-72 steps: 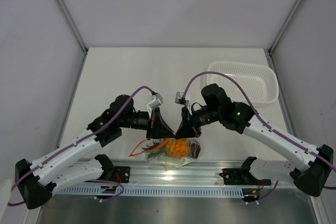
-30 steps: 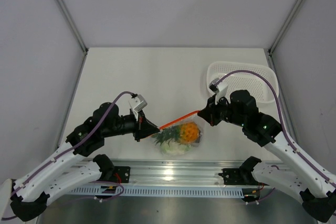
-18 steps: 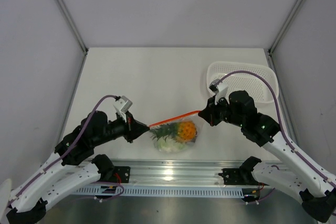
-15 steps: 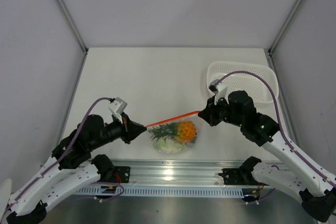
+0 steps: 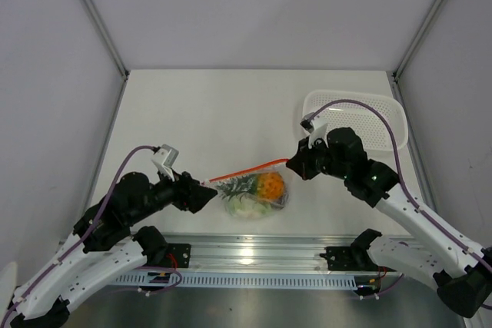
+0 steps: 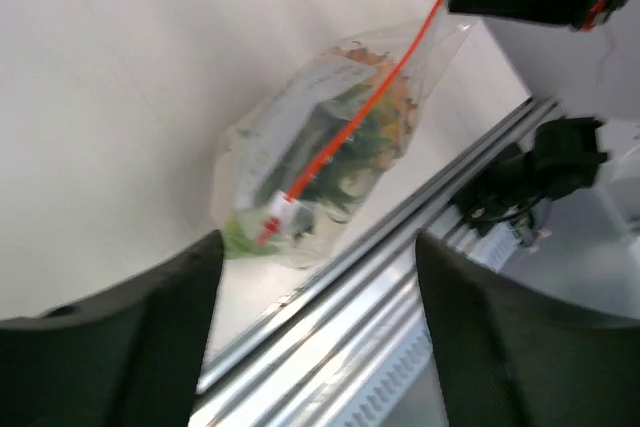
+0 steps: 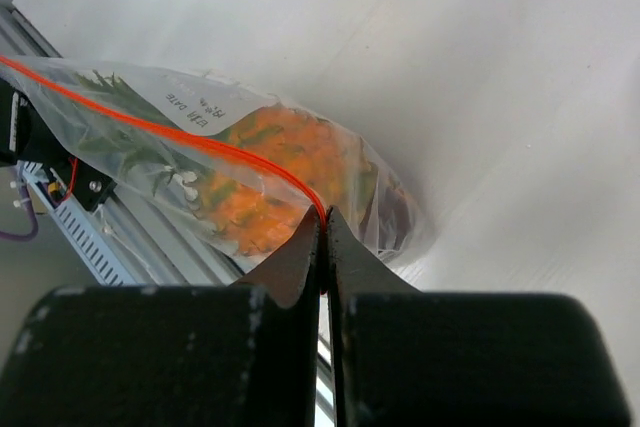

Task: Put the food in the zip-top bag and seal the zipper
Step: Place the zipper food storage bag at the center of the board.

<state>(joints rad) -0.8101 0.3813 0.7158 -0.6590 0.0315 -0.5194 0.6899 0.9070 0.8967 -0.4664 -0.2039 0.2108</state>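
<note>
food (image 6: 335, 177) blurry inside zip-top bag (image 6: 265, 147) | right fingers (image 7: 285, 269) pinched on zipper (image 7: 215, 150) end | left fingers (image 6: 140, 337) spread wide, bag ahead, apart

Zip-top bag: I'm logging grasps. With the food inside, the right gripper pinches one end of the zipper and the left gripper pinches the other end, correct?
Not quite. The left gripper is open and off the zip-top bag, as the left wrist view shows. The right gripper does pinch one end of the zipper, with the food inside.
</note>
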